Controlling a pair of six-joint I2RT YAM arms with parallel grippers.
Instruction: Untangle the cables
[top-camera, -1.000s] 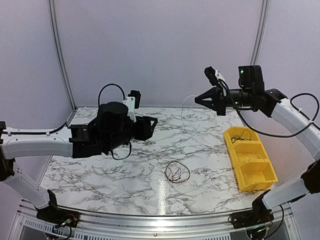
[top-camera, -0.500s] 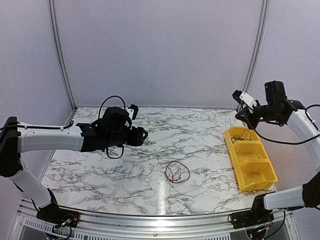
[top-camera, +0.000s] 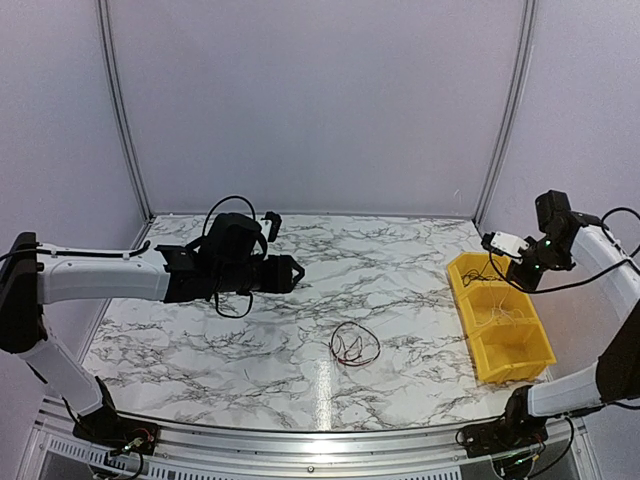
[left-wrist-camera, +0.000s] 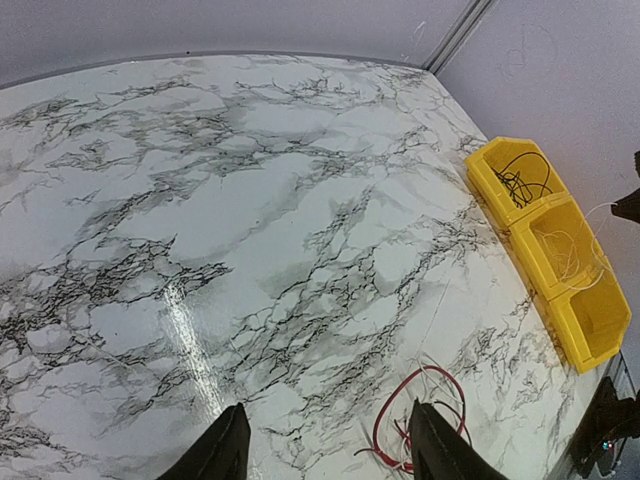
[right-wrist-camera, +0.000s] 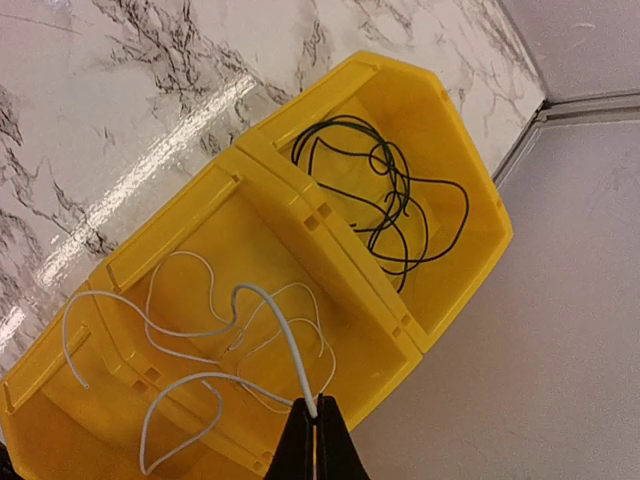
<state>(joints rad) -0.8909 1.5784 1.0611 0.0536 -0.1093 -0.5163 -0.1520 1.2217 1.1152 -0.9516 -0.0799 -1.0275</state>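
Three-part yellow bin (top-camera: 478, 345): stands at the 3 o'clock edge of the worktop (top-camera: 200, 340), its compartments running in a row from 12 toward 6 o'clock.
Black cable (right-wrist-camera: 385, 200): coiled in loose loops inside the compartment at the bin's 12 o'clock end, apart from the other wires.
White-grey cable (right-wrist-camera: 200, 330): one end is pinched in the right jaws. The rest curls out in thin loops over the middle compartment. Whether it lies on the bin floor cannot be told.
Red cable (left-wrist-camera: 420, 420): lies on the bare worktop a little toward 6 o'clock from the centre. In the top view it is looped together with a darker strand (top-camera: 354, 344). It is well apart from the bin and touched by nothing.
Right jaws: closed tight on the white-grey cable, fingertips meeting on it in the right wrist view. They hang above the bin, roughly over its middle compartment.
Left jaws: open, the two fingers (left-wrist-camera: 228, 450) spread wide with nothing between them. In the top view they hang above the worktop's 9 o'clock half and point toward 3 o'clock. In the left wrist view the red cable lies just beside the right-hand finger.
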